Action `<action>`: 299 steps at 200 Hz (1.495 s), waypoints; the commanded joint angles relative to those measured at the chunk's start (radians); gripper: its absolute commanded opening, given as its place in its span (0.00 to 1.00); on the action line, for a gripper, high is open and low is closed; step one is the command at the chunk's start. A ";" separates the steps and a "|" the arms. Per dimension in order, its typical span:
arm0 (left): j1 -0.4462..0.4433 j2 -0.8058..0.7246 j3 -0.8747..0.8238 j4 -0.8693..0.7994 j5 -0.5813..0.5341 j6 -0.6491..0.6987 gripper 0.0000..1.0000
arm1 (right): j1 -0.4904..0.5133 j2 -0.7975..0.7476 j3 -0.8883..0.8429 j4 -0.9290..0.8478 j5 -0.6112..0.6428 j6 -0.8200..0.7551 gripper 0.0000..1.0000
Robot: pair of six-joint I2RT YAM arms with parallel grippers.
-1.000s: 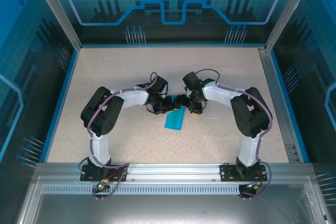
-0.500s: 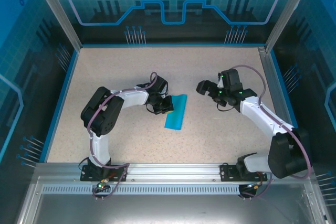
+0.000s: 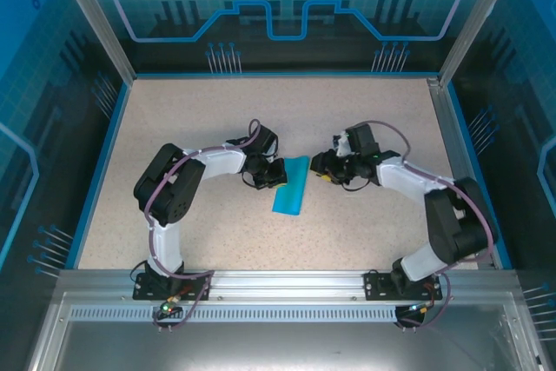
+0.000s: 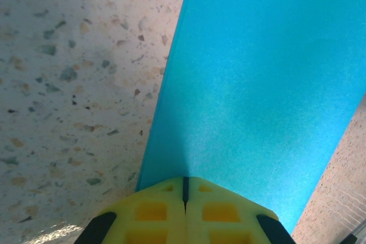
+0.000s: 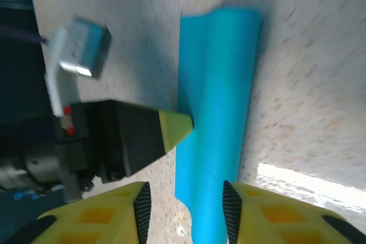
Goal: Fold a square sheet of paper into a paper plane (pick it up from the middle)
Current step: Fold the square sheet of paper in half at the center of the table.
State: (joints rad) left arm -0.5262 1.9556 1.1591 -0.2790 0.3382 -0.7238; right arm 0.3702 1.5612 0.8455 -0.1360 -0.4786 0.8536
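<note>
Speckled beige stone-look table (image 3: 217,110), matte and gritty, sat inside blue translucent walls. Near its middle, well away from every edge, lay the sheet of paper (image 3: 291,187), smooth plain cyan, folded into a long narrow strip with a lengthwise crease. The left gripper (image 3: 276,173) was clenched, its yellow waffle-pocketed tips pressed together on the strip's left edge. The right gripper (image 3: 318,167) was released, its blunt yellow fingers (image 5: 137,215) parted in the air just off the strip's right edge.
</note>
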 commanded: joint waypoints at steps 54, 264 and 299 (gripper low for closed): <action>-0.003 0.056 -0.017 -0.067 -0.054 0.029 0.00 | 0.072 0.126 0.063 0.056 -0.060 0.052 0.39; -0.005 0.062 -0.005 -0.073 -0.045 0.032 0.00 | 0.131 0.161 0.103 -0.008 0.015 0.005 0.00; -0.005 0.058 -0.001 -0.077 -0.046 0.034 0.00 | 0.129 0.171 0.087 0.009 0.020 0.008 0.00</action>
State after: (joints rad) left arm -0.5262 1.9579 1.1645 -0.2863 0.3382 -0.7052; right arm 0.4911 1.7111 0.9318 -0.1375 -0.4603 0.8574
